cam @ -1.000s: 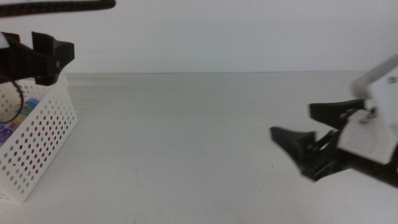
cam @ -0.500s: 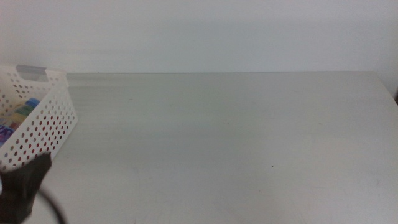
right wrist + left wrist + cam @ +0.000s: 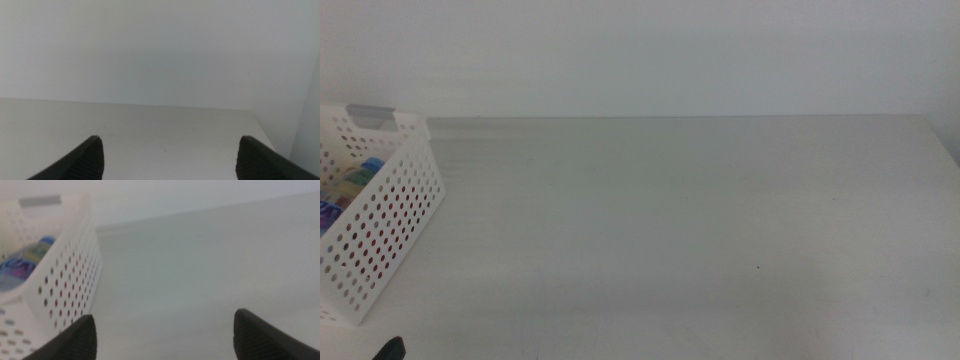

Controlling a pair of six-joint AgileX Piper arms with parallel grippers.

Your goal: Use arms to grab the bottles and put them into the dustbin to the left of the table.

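The white perforated dustbin (image 3: 382, 215) stands at the table's left edge; it also shows in the left wrist view (image 3: 60, 275). Inside it lies a bottle with a blue and green label (image 3: 350, 182), seen too in the left wrist view (image 3: 22, 265), and red shows through the wall holes. The other bottles cannot be told apart. My left gripper (image 3: 162, 335) is open and empty, low near the dustbin's front corner; only a dark tip (image 3: 390, 349) shows in the middle view. My right gripper (image 3: 170, 157) is open and empty, out of the middle view.
The off-white table (image 3: 700, 220) stretches from the dustbin to its right edge. A pale wall rises behind the table's far edge (image 3: 670, 117). The right wrist view shows the table's far right corner (image 3: 250, 112).
Both arms have drawn back, the right one out of the middle view. The left gripper left the dustbin's top and dropped to the bottom left edge. The right gripper left the right side.
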